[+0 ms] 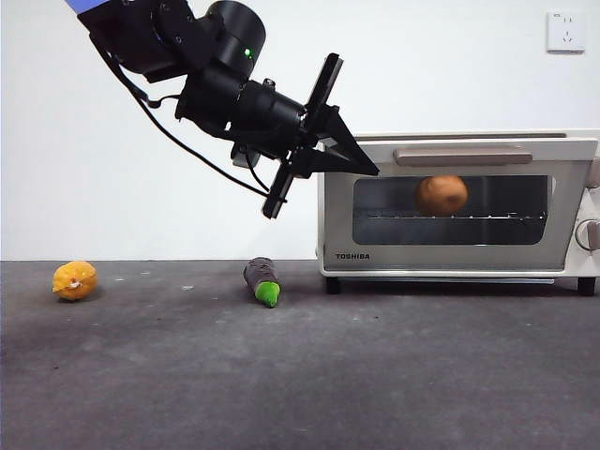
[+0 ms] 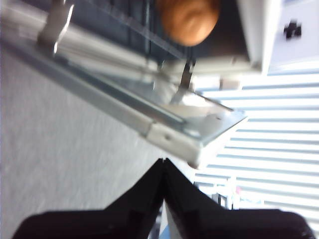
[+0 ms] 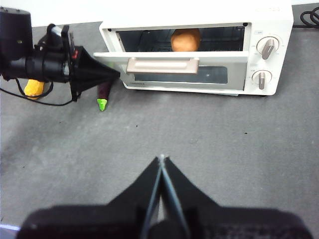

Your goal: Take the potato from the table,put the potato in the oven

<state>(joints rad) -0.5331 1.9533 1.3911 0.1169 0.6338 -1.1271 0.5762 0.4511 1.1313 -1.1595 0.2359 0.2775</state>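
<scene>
The orange-brown potato (image 1: 442,194) (image 3: 185,40) (image 2: 189,20) lies on the rack inside the cream TOSHIBA oven (image 1: 450,256) (image 3: 269,30). The glass door with its tan handle (image 1: 462,156) (image 3: 162,65) stands slightly ajar, leaning out at the top. My left gripper (image 1: 373,172) (image 2: 163,162) (image 3: 117,73) is shut and holds nothing. Its pointed tip is at the door's upper left corner; whether it touches is unclear. High above the table (image 1: 375,375), my right gripper (image 3: 162,158) hangs shut and holds nothing, well in front of the oven.
A small yellow-orange lumpy fruit (image 1: 74,279) (image 3: 33,88) lies at the far left. A dark purple eggplant (image 1: 263,280) (image 3: 103,94) with a green tip lies just left of the oven. Two knobs (image 3: 267,47) sit on the oven's right side.
</scene>
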